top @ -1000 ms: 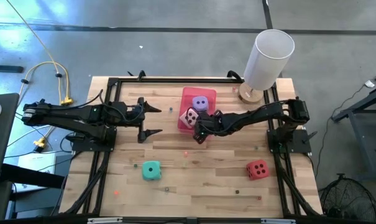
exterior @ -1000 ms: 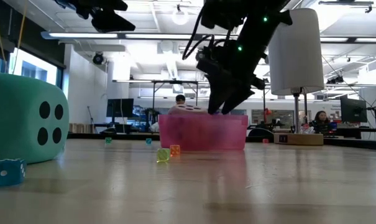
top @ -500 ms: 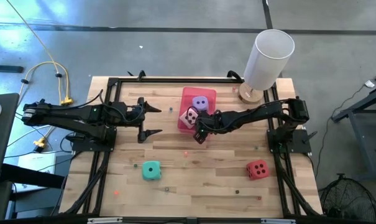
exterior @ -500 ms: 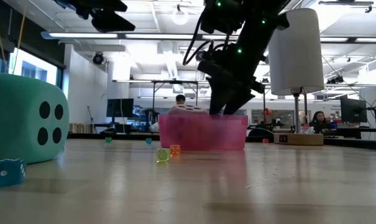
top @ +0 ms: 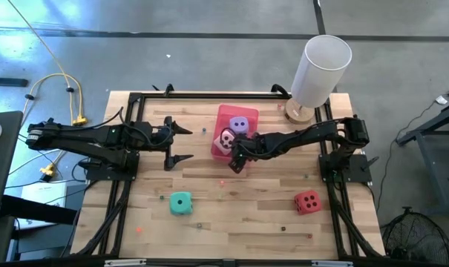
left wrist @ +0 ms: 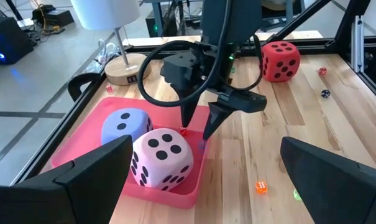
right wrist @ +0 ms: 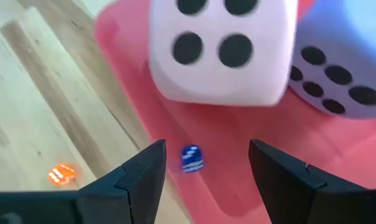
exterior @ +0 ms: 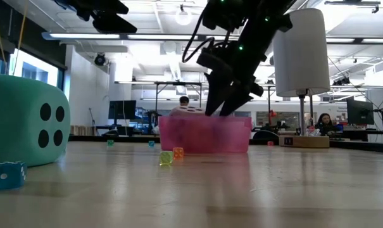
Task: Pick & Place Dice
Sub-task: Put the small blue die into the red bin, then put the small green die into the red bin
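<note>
Hovering over the pink tray's [top: 251, 113] near edge: right gripper [left wrist: 197, 132], fingers apart, nothing between them, a tiny blue die [right wrist: 191, 158] below in the tray. Lying in that tray, touching: pale pink die [left wrist: 161, 158] and purple die [left wrist: 123, 124]. Resting on the table nearer the front: teal die [top: 181, 202], red die [top: 307, 201]. Waiting left of the tray: left gripper [top: 182, 142], spread wide, empty.

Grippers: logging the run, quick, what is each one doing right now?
Left gripper: open, empty, waiting left of the pink tray.
Right gripper: open, holding nothing, over the tray beside the pink die.
</note>
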`<state>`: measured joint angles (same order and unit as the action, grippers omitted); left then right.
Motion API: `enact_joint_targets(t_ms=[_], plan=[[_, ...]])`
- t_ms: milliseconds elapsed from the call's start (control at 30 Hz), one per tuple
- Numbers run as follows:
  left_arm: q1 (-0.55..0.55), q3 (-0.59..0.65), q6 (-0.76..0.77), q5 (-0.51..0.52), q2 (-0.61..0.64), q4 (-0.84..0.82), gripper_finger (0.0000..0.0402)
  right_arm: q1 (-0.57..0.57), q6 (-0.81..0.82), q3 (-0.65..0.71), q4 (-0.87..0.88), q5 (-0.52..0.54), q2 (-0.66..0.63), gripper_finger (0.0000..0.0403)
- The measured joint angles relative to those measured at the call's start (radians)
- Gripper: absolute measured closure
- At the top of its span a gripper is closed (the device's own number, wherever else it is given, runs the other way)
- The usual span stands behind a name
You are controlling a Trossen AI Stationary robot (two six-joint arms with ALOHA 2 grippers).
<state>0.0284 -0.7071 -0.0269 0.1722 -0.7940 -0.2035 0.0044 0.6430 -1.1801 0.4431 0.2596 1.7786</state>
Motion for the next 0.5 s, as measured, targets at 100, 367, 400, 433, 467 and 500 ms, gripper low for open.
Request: enact_joint_targets(t_ms=[100,367,400,433,467,500], plan=[[0.000,0.000,0.000,0.000,0.000,-0.005,0.0002,0.000,-0.020,0.000,-0.033,-0.005,0.000,0.0181],[0.000,0.000,0.009,0.000,0.000,-0.006,0.0002,-0.006,-0.053,0.000,-0.079,0.004,0.000,0.0181],[0.000,0.000,0.009,0.000,0.000,-0.006,0.0002,-0.004,-0.064,0.000,-0.089,0.007,0.000,0.0181],[0.000,0.000,0.010,0.000,0.000,-0.006,0.0002,0.001,-0.072,0.000,-0.099,0.016,0.000,0.0181],[0.000,0.000,0.010,0.000,0.000,-0.006,0.0002,0.007,-0.082,0.000,-0.108,0.029,0.000,0.0181],[0.000,0.000,0.011,0.000,0.000,-0.007,0.0002,0.014,-0.091,0.000,-0.116,0.047,0.000,0.0181]])
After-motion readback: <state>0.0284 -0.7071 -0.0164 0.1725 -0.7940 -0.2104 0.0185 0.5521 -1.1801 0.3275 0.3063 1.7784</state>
